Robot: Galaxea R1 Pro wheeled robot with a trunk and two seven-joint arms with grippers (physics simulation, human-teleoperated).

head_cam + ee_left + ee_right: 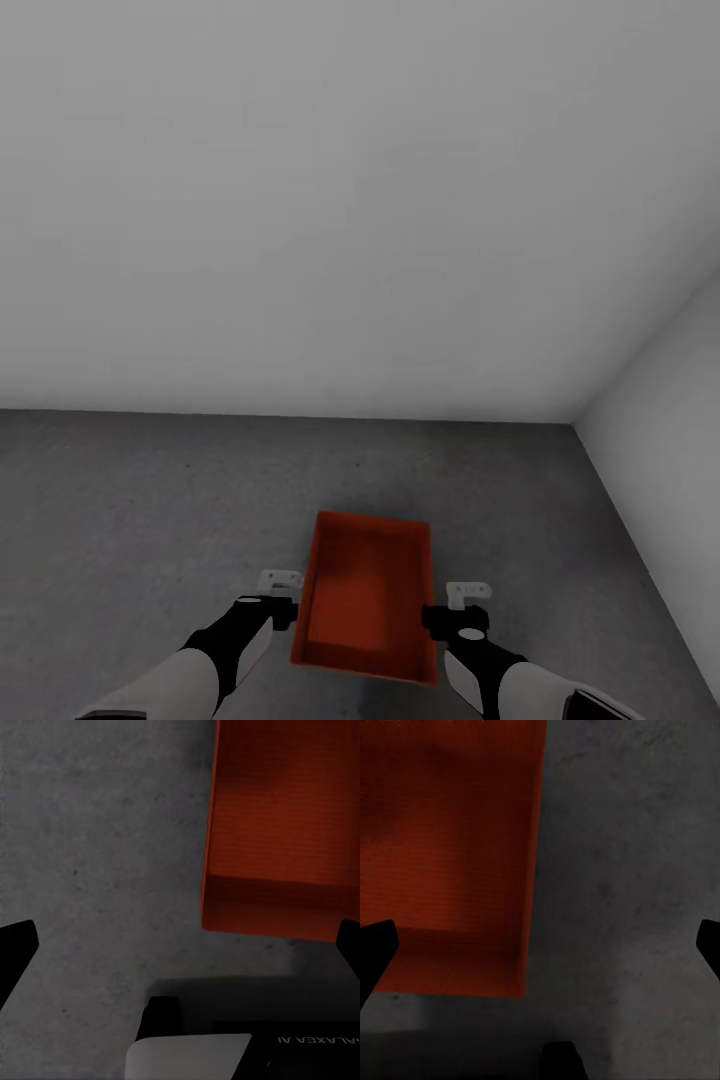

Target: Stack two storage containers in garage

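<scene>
1 storage container (366, 598) on the floor (150, 500); left claw (180, 937) and right claw (540, 937) spread apart, tips cropped.

The storage container (365, 595) is a plain orange-red all over, darker and browner in the shade along its inner walls. The floor (150, 520) under it is dark grey concrete, rough, with fine darker speckles. The walls (330, 200) are plain white, greying toward the corner. The left claw (281, 580) and right claw (467, 593) have black tips on black wrists, and the forearms behind them are white with black bands.
</scene>
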